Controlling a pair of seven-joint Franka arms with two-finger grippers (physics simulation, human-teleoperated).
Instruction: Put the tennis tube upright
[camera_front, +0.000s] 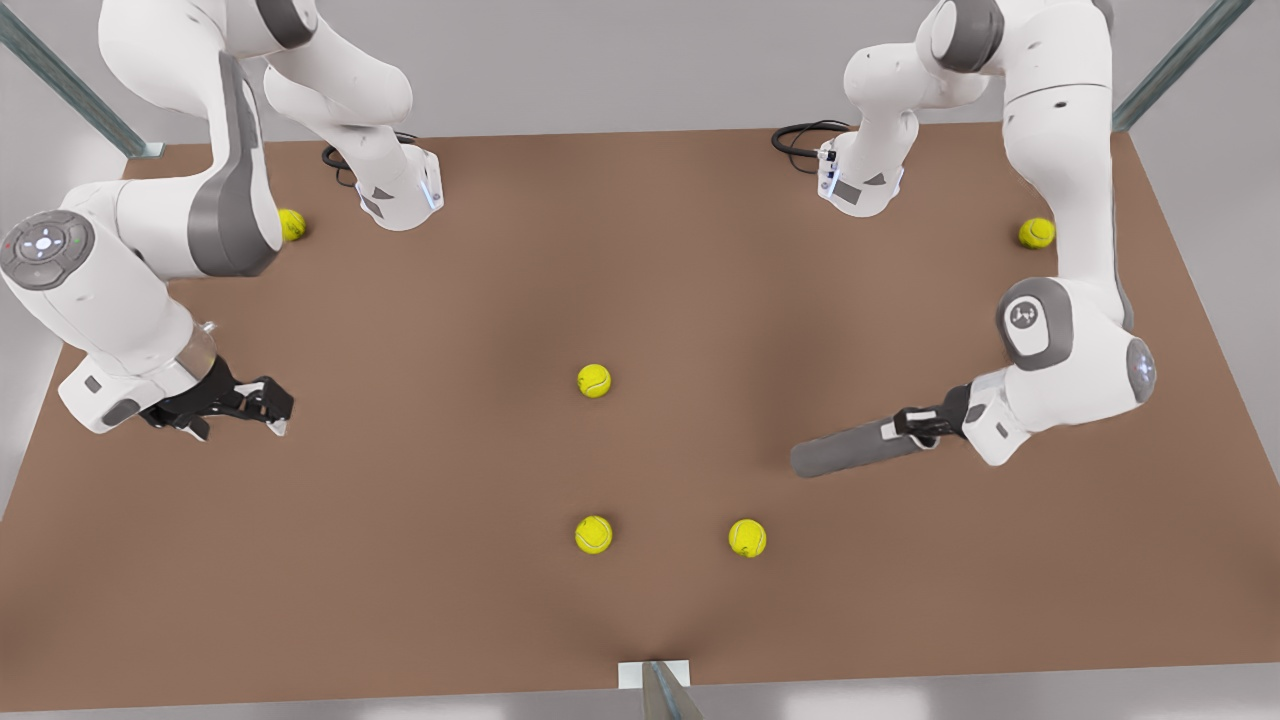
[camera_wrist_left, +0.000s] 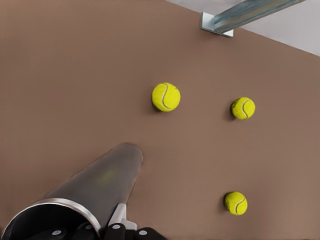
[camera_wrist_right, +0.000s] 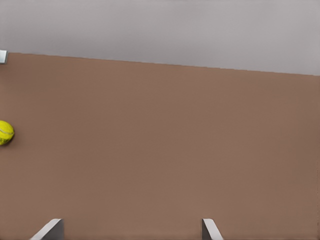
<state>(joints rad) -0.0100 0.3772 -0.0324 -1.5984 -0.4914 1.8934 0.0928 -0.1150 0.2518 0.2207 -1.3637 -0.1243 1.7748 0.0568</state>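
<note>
The tennis tube (camera_front: 850, 447) is a grey cylinder lying nearly flat on the brown table (camera_front: 450, 330), at the front view's right. My left gripper (camera_front: 925, 425) is shut on the rim of its hollow end. In the left wrist view the tennis tube (camera_wrist_left: 100, 182) stretches away from the left gripper (camera_wrist_left: 117, 231), and its closed far end sits at the table surface. My right gripper (camera_front: 265, 410) hovers low over the table at the front view's left. It is open, with both fingertips (camera_wrist_right: 50, 230) apart over bare table and nothing between them.
Several yellow tennis balls lie loose: one at the centre (camera_front: 594, 381), two nearer the front edge (camera_front: 593, 534) (camera_front: 747, 538), one by each arm's base side (camera_front: 291, 224) (camera_front: 1037, 233). Both arm bases (camera_front: 400, 190) stand at the back edge.
</note>
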